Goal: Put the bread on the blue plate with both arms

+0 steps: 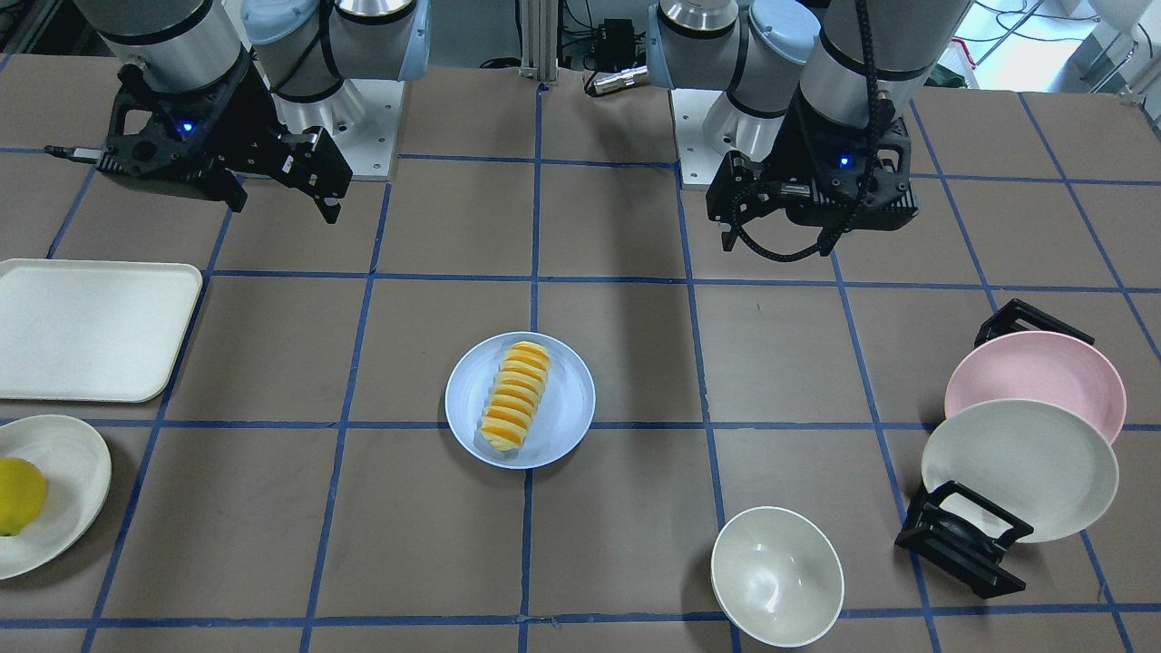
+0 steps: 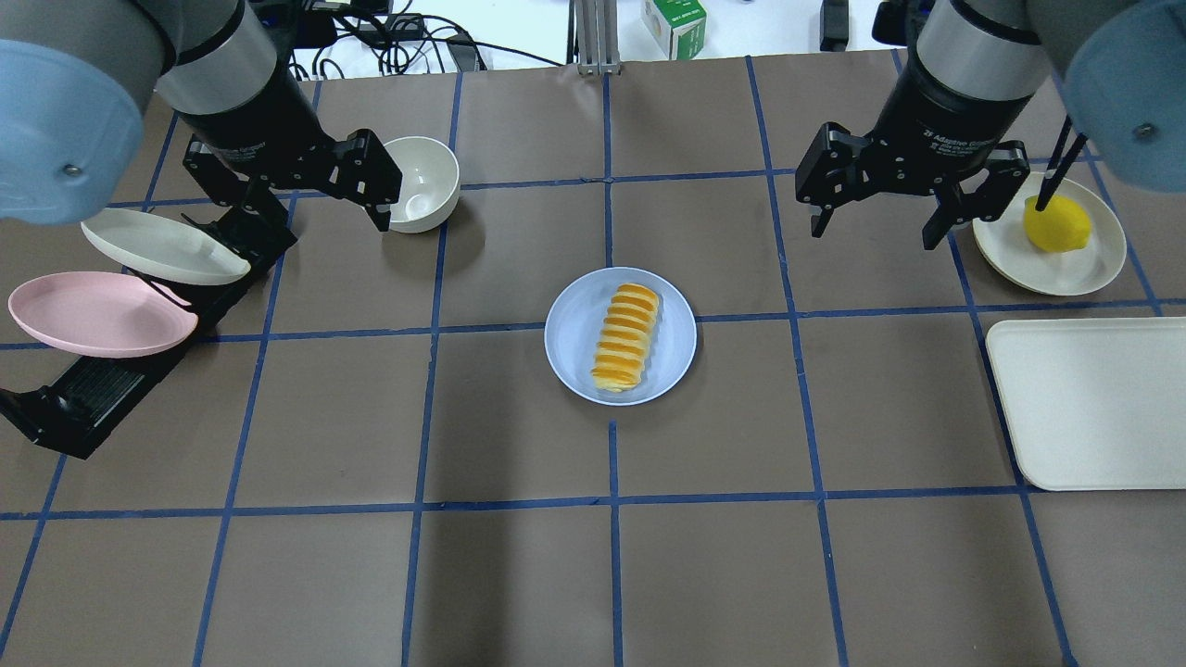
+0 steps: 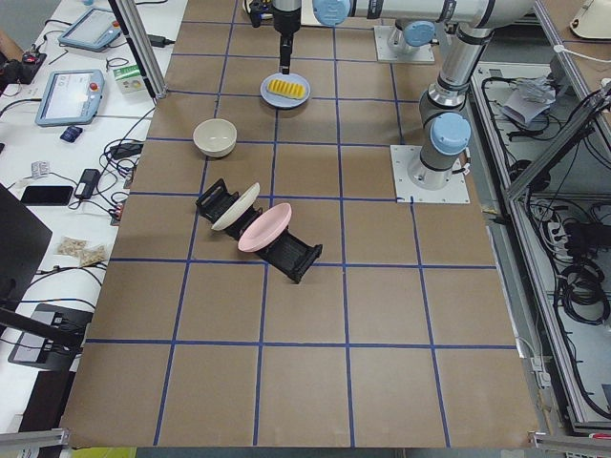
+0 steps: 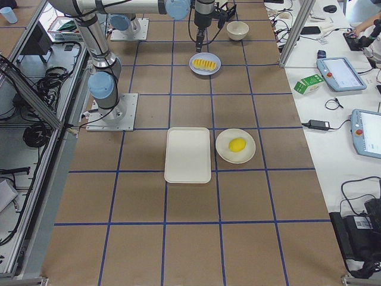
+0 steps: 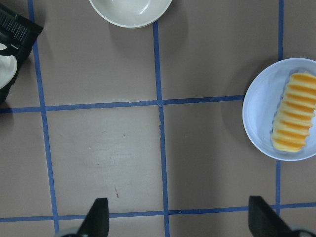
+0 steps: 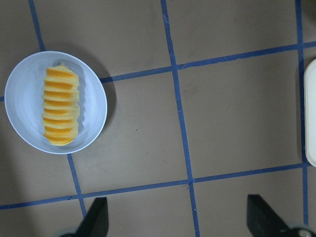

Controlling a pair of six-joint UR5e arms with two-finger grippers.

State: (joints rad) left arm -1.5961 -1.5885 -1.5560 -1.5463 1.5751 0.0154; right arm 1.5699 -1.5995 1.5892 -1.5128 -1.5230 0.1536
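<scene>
1 bread (image 2: 628,336) lies on blue plate (image 2: 569,341).

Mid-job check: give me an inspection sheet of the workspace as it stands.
surface: brown table with a blue tape grid
job's things: bread lies on blue plate, mid-table
clutter: white bowl; pink plate and cream plate in black rack; lemon on dish; tray
pincers: left pincer open, empty; right pincer open, empty; both away from the plate
cables: black cable loop hangs beneath left pincer
surroundings: pendant on side desk
</scene>
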